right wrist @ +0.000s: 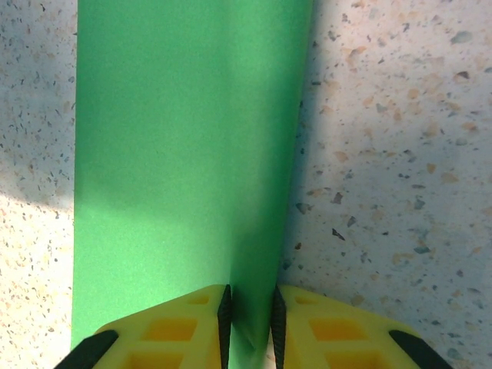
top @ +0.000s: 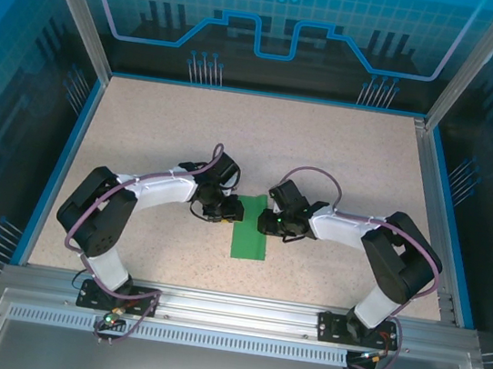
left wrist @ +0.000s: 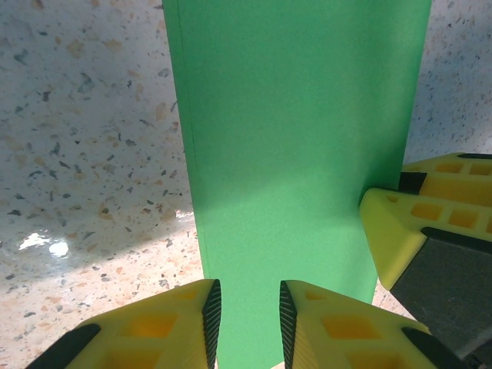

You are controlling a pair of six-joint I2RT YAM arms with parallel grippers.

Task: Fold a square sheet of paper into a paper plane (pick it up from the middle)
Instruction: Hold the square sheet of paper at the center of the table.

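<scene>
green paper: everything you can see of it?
The green paper is plain and matte, a long rectangle that looks folded double. It lies on the speckled table between the arms. The left gripper stands over it, fingers apart. The right gripper straddles one edge, which looks slightly lifted and casts a shadow.

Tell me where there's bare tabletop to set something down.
Free: the far half of the table, up to the back edge; also the near strip between the arm bases. Crowded: the centre, where the left gripper and right gripper meet over the green sheet.
</scene>
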